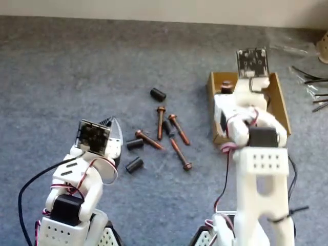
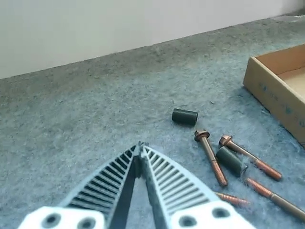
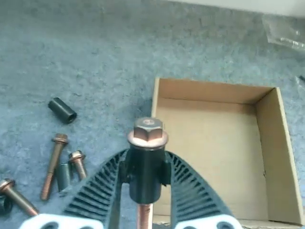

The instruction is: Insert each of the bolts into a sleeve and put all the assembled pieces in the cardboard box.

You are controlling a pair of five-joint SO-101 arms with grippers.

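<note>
The right tool point(image 3: 147, 163) is clamped on a black sleeve point(image 3: 145, 180) with a copper bolt point(image 3: 147, 134) threaded through it. The bolt's long axis runs along the tool and its head points away from the wrist. The right arm is stretched forward so the assembled piece hangs above the cardboard box point(image 3: 269, 143), close to the wall that faces the loose parts; by the look of it, only a release remains. The left arm sits folded back, its left tool point(image 2: 140, 149) closed and empty, aimed to the left of the spare bolts point(image 1: 179, 154) and spare sleeves point(image 1: 158, 94) scattered on the desk point(image 1: 61, 77).
</note>
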